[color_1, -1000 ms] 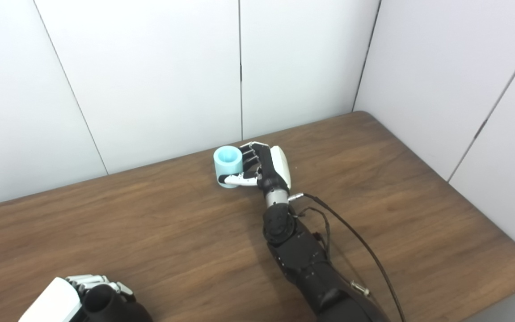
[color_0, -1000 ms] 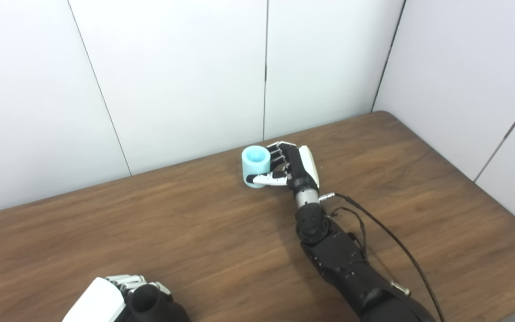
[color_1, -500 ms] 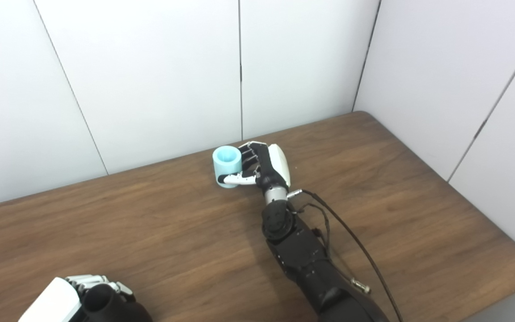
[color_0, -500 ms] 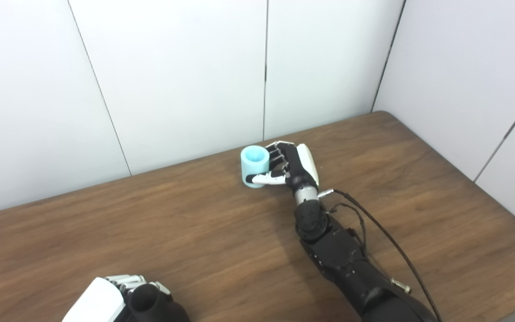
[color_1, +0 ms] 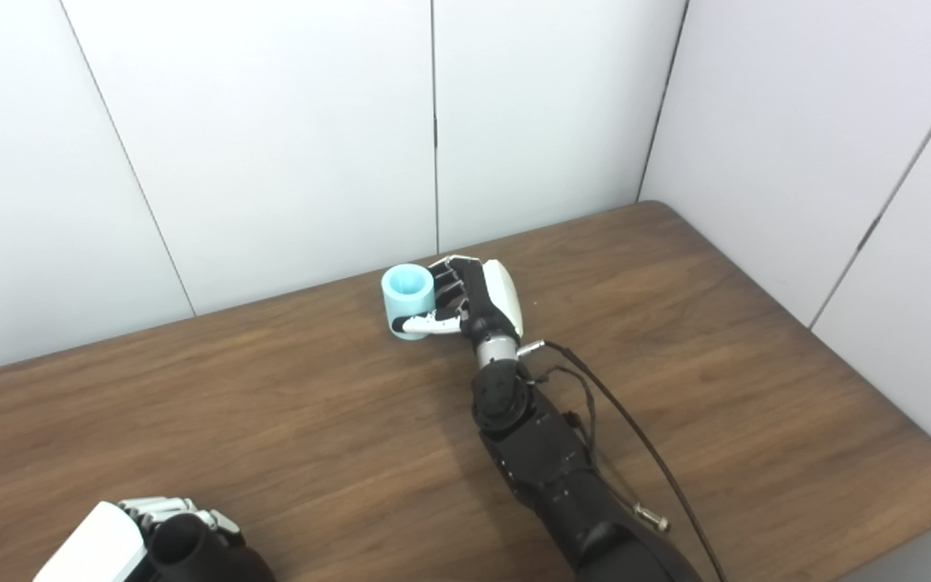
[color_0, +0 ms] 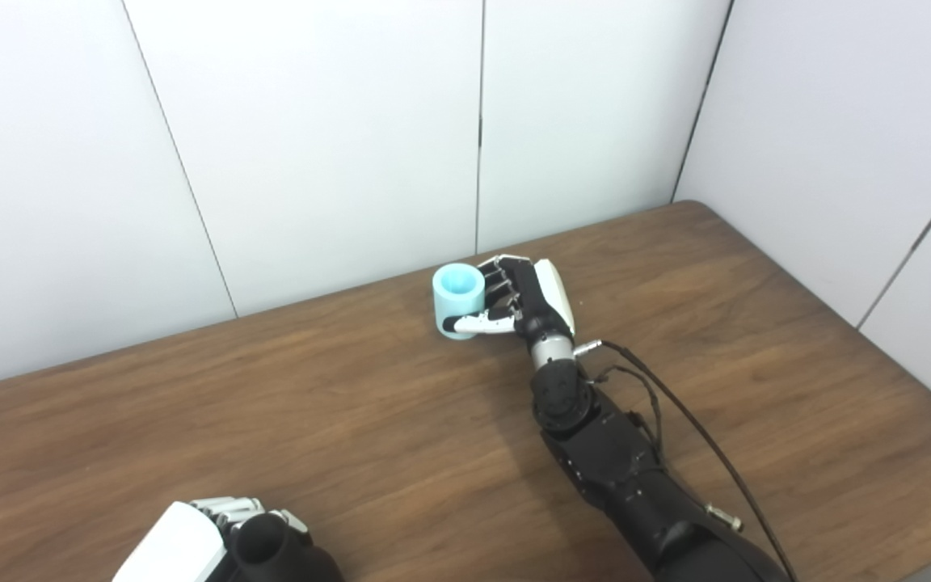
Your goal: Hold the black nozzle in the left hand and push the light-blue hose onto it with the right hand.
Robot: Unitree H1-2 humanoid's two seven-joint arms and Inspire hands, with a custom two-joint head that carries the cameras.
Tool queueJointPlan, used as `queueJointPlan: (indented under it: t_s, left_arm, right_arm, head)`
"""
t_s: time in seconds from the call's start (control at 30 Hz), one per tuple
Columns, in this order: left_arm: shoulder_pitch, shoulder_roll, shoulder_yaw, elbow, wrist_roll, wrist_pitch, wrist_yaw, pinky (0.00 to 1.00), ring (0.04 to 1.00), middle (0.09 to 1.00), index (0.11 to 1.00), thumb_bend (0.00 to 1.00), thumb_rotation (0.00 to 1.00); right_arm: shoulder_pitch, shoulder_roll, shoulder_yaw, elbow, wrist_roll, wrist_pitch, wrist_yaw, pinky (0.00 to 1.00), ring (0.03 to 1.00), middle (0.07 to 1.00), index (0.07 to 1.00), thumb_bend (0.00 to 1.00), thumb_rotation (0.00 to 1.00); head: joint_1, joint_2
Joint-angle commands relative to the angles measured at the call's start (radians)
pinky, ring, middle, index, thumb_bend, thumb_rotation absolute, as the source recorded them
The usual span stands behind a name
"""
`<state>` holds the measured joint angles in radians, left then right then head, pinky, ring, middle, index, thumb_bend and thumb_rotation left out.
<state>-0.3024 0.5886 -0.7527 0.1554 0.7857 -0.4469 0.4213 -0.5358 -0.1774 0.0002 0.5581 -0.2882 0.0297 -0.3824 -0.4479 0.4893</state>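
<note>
The light-blue hose (color_0: pixel 458 299) is a short upright tube near the table's far edge, open end up. My right hand (color_0: pixel 524 303) is wrapped on its right side, thumb across the front and fingers behind, shut on it. The hose's base looks to rest on the table. My left hand (color_0: pixel 207 537) sits at the bottom left edge, shut on the black nozzle (color_0: pixel 271 551), whose round opening faces up. The same scene shows in the right eye view, with the hose (color_1: pixel 406 297) and the nozzle (color_1: pixel 191 550).
The brown wooden table (color_0: pixel 271 420) ends at white wall panels (color_0: pixel 312 145) right behind the hose and along the right side. A black cable (color_0: pixel 676 420) runs from my right wrist along the forearm.
My right hand and the hose have shifted slightly left along the table. The left hand and nozzle have not moved.
</note>
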Motion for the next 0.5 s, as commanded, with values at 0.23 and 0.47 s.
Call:
queueJointPlan:
  t_s: [0.23,0.47]
  left_arm:
    - [0.144,-0.009,-0.099,0.103,-0.026,-0.023,0.01,0.36,0.472,0.482,0.49,0.52,0.0]
    - [0.13,-0.003,-0.112,0.12,-0.031,-0.023,0.027,0.36,0.469,0.481,0.49,0.52,0.0]
  right_arm:
    - [-0.032,0.011,-0.043,-0.119,0.053,0.014,0.042,0.46,0.468,0.492,0.467,0.52,0.0]
    - [-0.023,0.035,-0.059,-0.194,0.08,0.068,0.062,0.52,0.489,0.474,0.471,0.52,0.0]
  head:
    - [-0.004,0.002]
    - [-0.013,-0.001]
